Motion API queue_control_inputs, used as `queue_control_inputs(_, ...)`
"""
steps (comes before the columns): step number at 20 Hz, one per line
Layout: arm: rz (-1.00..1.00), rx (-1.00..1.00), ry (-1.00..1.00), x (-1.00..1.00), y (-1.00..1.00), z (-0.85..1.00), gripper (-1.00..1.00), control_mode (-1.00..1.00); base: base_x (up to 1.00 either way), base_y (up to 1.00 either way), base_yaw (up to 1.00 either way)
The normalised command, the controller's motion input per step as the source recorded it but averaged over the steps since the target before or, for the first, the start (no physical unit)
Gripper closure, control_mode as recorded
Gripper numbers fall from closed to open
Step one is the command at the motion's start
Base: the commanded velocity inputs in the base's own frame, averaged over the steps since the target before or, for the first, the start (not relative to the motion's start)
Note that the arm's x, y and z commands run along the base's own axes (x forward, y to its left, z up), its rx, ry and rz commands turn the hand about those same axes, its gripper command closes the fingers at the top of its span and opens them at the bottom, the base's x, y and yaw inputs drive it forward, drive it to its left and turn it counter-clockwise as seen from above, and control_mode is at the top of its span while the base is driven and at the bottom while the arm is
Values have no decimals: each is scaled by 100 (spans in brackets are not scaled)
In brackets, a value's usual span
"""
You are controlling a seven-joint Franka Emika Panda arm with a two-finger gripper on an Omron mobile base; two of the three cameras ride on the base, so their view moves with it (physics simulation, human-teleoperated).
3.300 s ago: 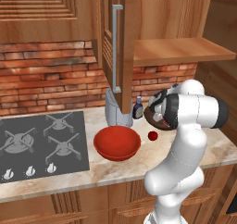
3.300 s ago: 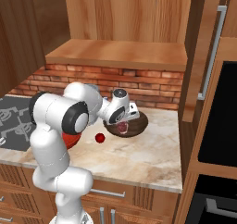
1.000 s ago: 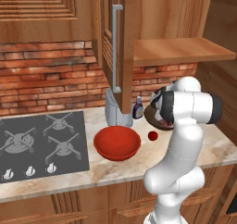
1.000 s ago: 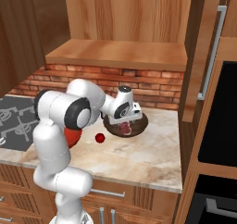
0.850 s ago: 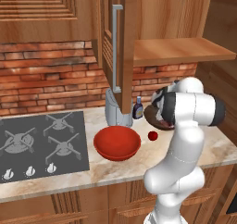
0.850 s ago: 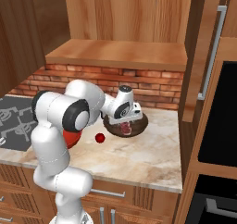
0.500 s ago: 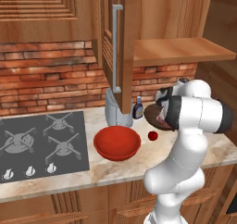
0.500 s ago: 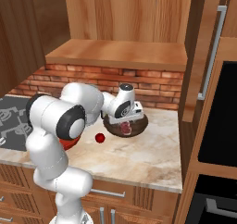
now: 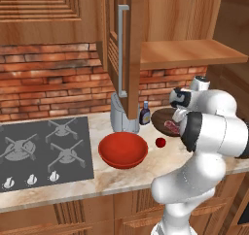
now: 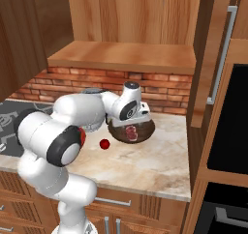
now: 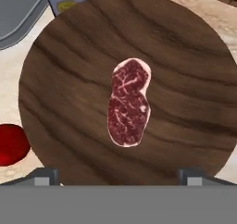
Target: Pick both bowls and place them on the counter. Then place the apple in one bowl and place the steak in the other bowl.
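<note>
The steak (image 11: 129, 102) lies flat in the middle of the brown bowl (image 11: 69, 79), straight below the tool (image 11: 118, 172), whose 2 tips stand wide apart at either side of the hand view with nothing between them. The brown bowl (image 10: 138, 133) sits on the desk (image 10: 155, 165) near the brick back wall, and the steak (image 10: 131, 130) shows as a pinkish patch inside it. The apple (image 9: 160, 142) rests on the desk just beside the brown bowl (image 9: 163, 117), between it and the red bowl (image 9: 123, 149), which stands apart from it, next to the stovetop (image 9: 44, 149). In the hand view the apple (image 11: 11, 144) is cut off by the left edge.

The arm rises from the base, bends at its elbow above the desk edge and reaches back over the brown bowl, its hand pointing down at the bowl. In the left base view the arm's own body covers much of the brown bowl but the tool itself can be made out. A small dark bottle (image 9: 144, 113) stands behind the bowls, beside a grey appliance (image 9: 121, 117) partly hidden by the open cabinet door (image 9: 124, 49).
</note>
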Motion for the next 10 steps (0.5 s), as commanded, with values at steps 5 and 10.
queue_control_inputs(5,-7,5,0,-55,0,20,-100,-100,0,0,0)
queue_control_inputs(10,-10,6,0,-53,8,27,-100,-100,0,0,0)
